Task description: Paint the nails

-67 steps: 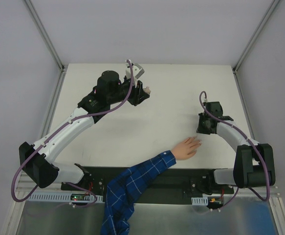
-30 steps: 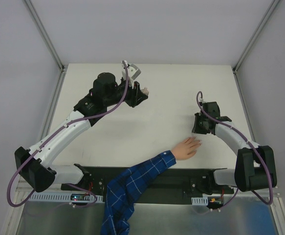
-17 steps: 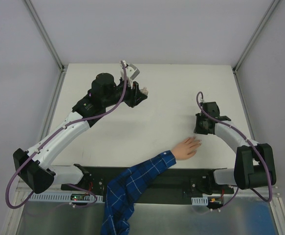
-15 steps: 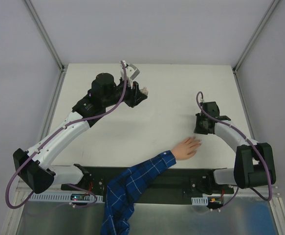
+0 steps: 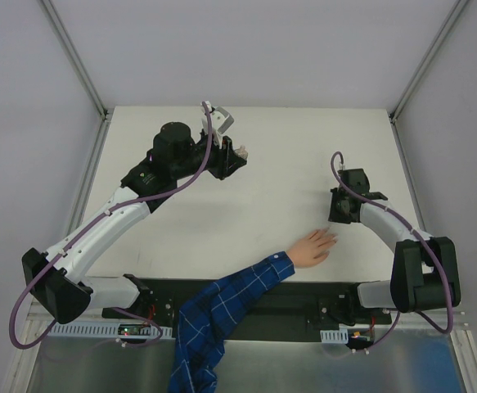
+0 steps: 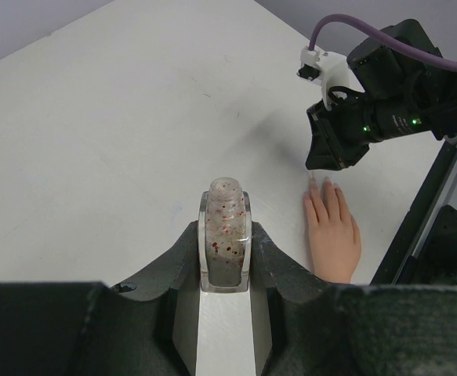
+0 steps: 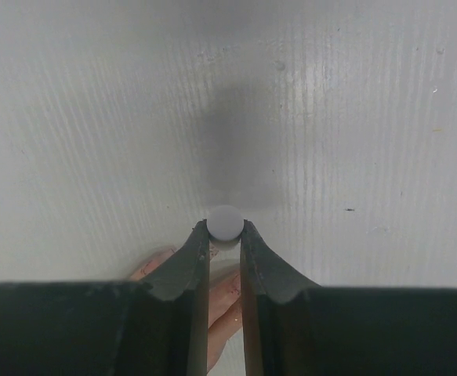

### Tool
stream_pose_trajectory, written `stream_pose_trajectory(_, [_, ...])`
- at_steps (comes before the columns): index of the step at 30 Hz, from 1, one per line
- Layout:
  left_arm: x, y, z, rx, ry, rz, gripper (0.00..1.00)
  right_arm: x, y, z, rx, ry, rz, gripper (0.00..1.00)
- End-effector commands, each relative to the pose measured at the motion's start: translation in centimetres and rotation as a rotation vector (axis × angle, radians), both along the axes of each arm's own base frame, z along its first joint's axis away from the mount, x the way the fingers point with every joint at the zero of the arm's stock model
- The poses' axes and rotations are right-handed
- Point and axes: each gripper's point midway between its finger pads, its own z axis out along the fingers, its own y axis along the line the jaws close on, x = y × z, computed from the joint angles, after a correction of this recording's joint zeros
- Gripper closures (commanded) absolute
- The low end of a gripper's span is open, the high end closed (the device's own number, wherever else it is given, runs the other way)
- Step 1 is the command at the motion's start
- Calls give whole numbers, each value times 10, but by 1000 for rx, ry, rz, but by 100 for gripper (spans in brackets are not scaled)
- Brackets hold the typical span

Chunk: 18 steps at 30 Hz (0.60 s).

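A pale hand (image 5: 312, 247) with a blue plaid sleeve (image 5: 222, 307) lies flat on the white table, fingers pointing at my right gripper (image 5: 337, 216). Its nails (image 6: 313, 182) match the skin and hardly show. My right gripper (image 7: 226, 228) is shut on a white round brush cap (image 7: 226, 222) just above the fingertips (image 7: 151, 265); the brush is hidden under the cap. My left gripper (image 6: 226, 232) is shut on a clear polish bottle (image 6: 226, 239) with red glitter and holds it toward the back of the table (image 5: 241, 151), a little left of centre.
The white table (image 5: 303, 147) has metal frame posts at its back corners and grey walls around it. A black rail with the arm bases (image 5: 336, 311) runs along the near edge, and the sleeve crosses it.
My right gripper has shifted slightly over the fingertips, left and then back right. My left gripper drifted a little left with the bottle. The hand has not moved.
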Motion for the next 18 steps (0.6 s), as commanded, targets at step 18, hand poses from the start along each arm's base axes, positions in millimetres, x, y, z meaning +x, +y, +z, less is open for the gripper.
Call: stream_pose_trajectory(18, [8, 4, 13, -25, -41, 25, 100, -1, 13, 13, 58, -32, 28, 99])
